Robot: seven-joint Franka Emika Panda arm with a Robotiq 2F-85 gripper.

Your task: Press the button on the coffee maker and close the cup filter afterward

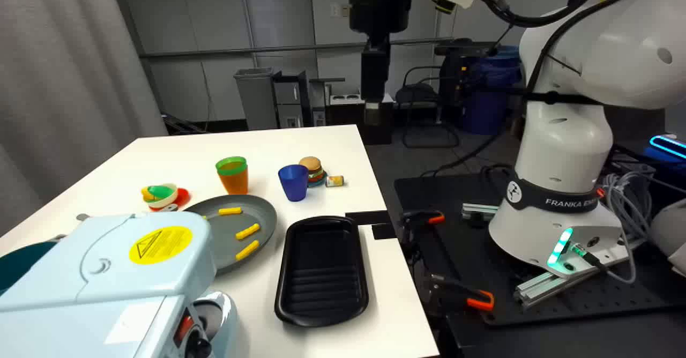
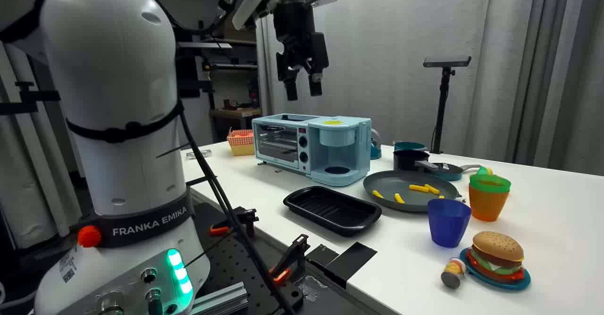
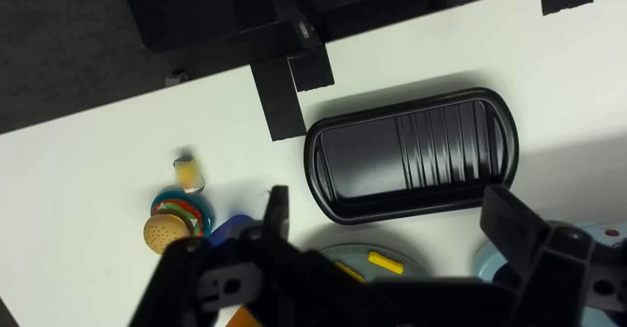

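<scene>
Claw (image 2: 303, 93) spread; black tray (image 2: 332, 210) and grey pan (image 2: 394, 179) lie near coffee maker (image 2: 315, 150), apparently just apart.

A tray (image 1: 316, 259) on a table (image 1: 391, 320), yellow sticks (image 1: 247, 231) in a grey pan (image 1: 225, 237), a blue cup (image 2: 447, 225), a can (image 2: 453, 273) near a burger (image 2: 497, 251)

Near one black tray (image 3: 362, 160) are one coffee maker (image 2: 312, 148), one grey pan (image 2: 417, 200), five yellow sticks (image 2: 399, 198), one blue cup (image 2: 449, 223) — farther off, one burger (image 2: 498, 251) and one can (image 2: 453, 273).
</scene>
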